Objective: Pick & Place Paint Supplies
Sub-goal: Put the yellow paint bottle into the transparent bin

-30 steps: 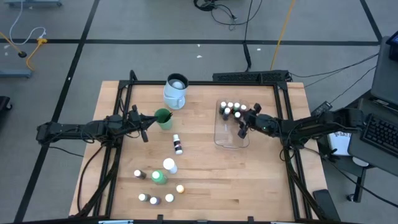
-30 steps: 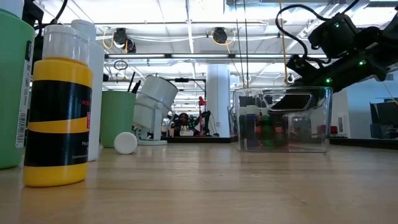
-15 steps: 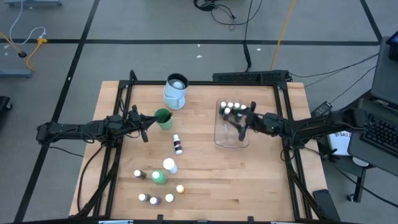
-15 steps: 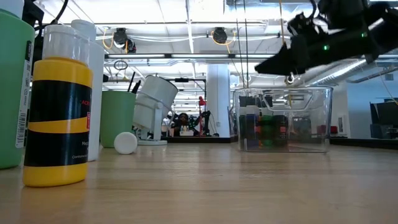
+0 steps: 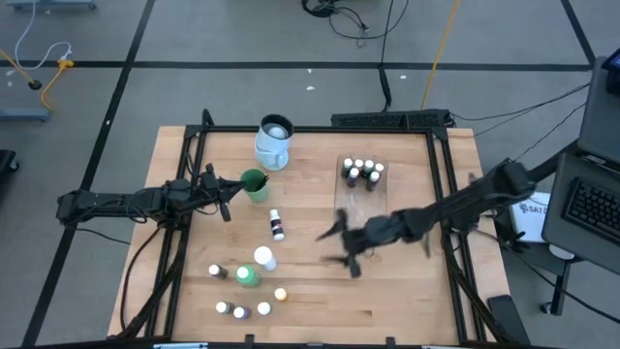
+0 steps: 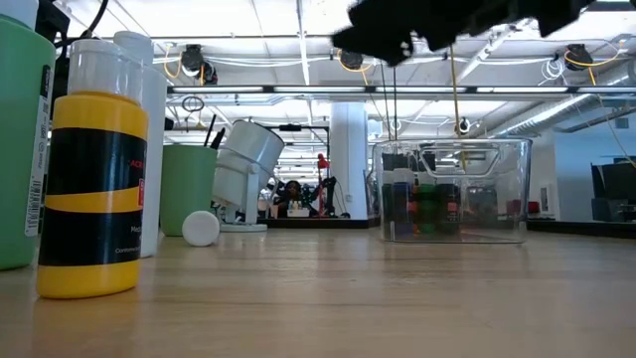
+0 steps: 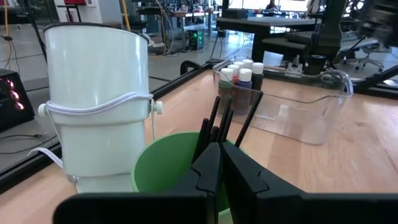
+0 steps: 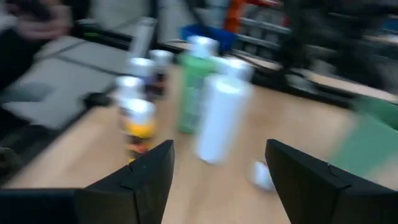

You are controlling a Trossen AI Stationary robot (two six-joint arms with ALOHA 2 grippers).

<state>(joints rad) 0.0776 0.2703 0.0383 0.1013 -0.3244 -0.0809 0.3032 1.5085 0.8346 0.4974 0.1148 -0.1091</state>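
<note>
Aiming right gripper point(image 5: 341, 245), fingers spread and empty, at loose bottle cluster point(image 5: 248, 276) just beyond it, close to tub point(image 5: 360, 215). Left gripper point(image 7: 221, 163) farther, closed beside green cup point(image 5: 255, 183).

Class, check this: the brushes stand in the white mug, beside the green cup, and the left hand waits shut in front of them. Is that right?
One thing is wrong: the brushes stand in the green cup, beside the white mug, as the left wrist view shows. The left hand does wait shut in front of them.

A lab: floor cables point(image 5: 358, 19), framed wooden workbench point(image 5: 310, 281).
</note>
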